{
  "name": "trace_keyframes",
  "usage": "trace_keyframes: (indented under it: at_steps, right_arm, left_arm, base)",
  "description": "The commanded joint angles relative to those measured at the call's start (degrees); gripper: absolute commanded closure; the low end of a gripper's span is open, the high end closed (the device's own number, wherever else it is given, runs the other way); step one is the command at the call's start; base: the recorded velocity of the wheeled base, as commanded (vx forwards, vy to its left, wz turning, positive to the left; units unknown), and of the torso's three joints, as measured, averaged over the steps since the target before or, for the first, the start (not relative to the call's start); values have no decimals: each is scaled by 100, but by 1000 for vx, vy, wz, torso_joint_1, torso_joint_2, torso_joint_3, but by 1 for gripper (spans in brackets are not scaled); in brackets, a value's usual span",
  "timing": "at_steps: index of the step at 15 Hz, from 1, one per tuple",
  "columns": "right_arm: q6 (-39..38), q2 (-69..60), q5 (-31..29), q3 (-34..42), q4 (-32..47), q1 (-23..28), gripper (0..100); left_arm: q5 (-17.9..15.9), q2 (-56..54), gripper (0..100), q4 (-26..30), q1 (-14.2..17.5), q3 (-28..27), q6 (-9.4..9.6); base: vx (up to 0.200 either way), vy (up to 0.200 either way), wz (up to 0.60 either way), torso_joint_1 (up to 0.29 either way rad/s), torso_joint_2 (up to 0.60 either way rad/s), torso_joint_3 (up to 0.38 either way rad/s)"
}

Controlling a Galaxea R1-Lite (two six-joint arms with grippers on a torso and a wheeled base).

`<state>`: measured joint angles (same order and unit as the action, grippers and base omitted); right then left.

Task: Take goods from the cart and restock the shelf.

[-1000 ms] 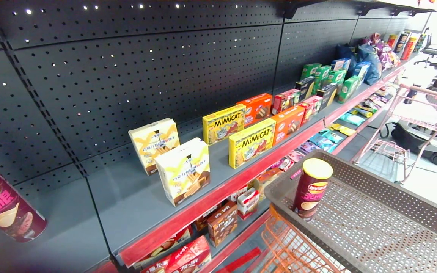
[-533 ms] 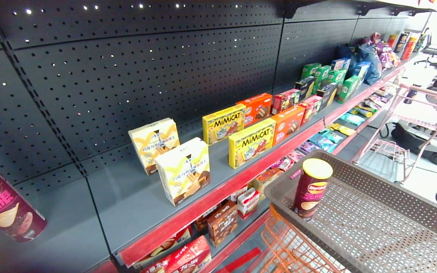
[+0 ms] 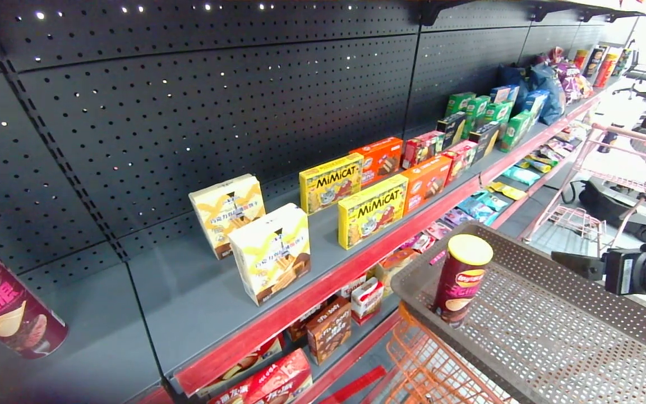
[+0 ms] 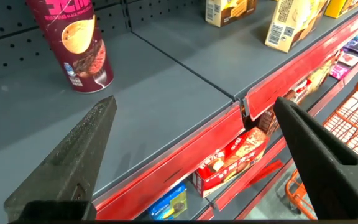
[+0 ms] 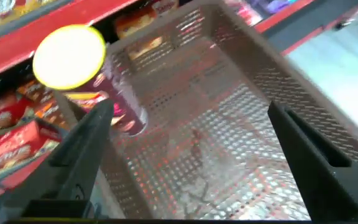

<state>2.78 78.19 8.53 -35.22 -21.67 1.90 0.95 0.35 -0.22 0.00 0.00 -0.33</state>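
Dark pegboard (image 3: 216,101) backs a grey metal shelf deck (image 3: 188,292) with a red front lip. Cardboard snack boxes (image 3: 270,252) stand along the deck, running toward 2 o'clock in the head view.

Task item: a maroon cylindrical crisp can with a yellow lid (image 3: 462,286). It stands upright, long axis vertical, on the corner of the brown perforated cart tray (image 3: 553,336) nearest the shelf.

Right pincer (image 5: 190,118): jaws wide apart with nothing between them, held above the tray and well apart from the can. In the head view the can lies at about 9 o'clock from it.

Left pincer (image 4: 194,106): also spread and empty, over the shelf deck near a second maroon can (image 3: 3,303), which stands at 8 o'clock of the head view.

The right arm is judged the nearer to the cart's can. A grasp would likely call for travel toward 9 o'clock, with the jaws straddling the round wall across the vertical axis. The can is tall and narrow, so a glancing touch could topple it.
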Motion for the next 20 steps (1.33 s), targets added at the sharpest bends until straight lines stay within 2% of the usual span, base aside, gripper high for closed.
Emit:
trace_keyframes:
  at_steps: [1,5,6,9,10,12,16,20]
  right_arm:
    - [-5,364,26,120,-74,-225,0]
    - [-5,557,70,200,-434,-551,0]
    - [-5,900,70,384,-1392,-674,0]
    - [3,961,175,745,-2007,-788,0]
    - [3,1040,386,859,-2262,-858,0]
    - [109,1146,474,859,-2385,-1131,0]
    - [416,1339,474,885,-2447,-1254,0]
    - [592,1849,474,1131,-3712,-1306,0]
  left_arm:
    - [2,0,0,-4,0,0,-2]
    - [2,0,0,-4,0,0,-2]
    - [2,0,0,-4,0,0,-2]
    - [2,0,0,-4,0,0,-2]
    - [2,0,0,-4,0,0,-2]
    - [2,9,0,-4,0,0,-2]
    - [2,0,0,-4,0,0,-2]
    - [2,0,0,-4,0,0,-2]
  base:
    - [0,0,0,0,0,0]
    - [0,0,0,0,0,0]
    - [0,0,0,0,0,0]
    - [0,0,0,0,0,0]
    - [0,0,0,0,0,0]
    - [0,0,0,0,0,0]
    - [0,0,0,0,0,0]
    - [0,0,0,0,0,0]
